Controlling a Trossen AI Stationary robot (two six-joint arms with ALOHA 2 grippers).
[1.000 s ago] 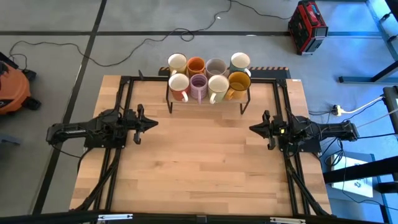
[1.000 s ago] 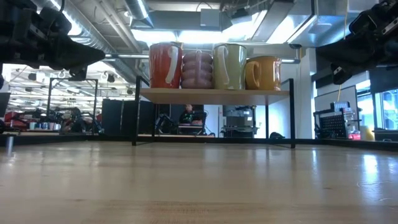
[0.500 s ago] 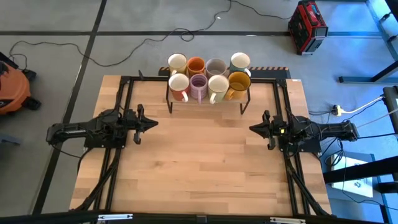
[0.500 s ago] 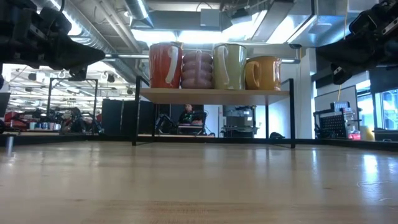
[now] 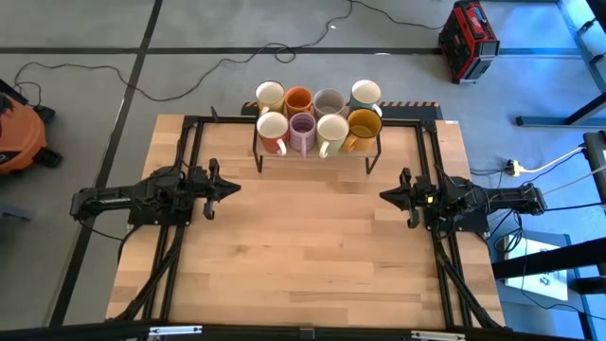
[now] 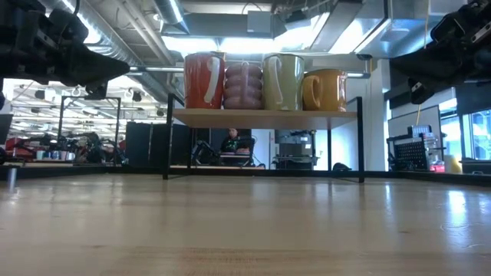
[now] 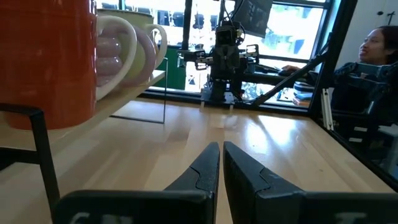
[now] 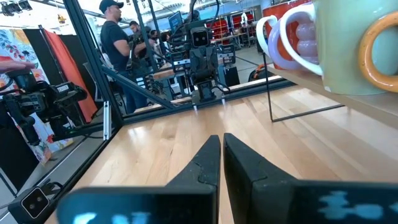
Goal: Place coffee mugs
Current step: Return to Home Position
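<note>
Eight glossy, round-bodied mugs (image 5: 331, 130), in cream, orange, lilac, grey, mint and amber, are standing in two rows of four on a thin-legged black shelf (image 6: 265, 116) at the middle of the desk's (image 5: 312, 256) far edge. The left tool (image 5: 232, 188) and right tool (image 5: 383, 196) are hovering by the left and right edges, each with its fingers pressed together. Bare wood is lying open between them.

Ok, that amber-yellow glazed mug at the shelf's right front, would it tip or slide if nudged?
Probably rigid and breakable: the amber-yellow glazed mug looks ceramic. Its broad flat base on the wooden shelf suggests sliding rather than tipping. It sits close to the cream mug, so a push may knock them together.
</note>
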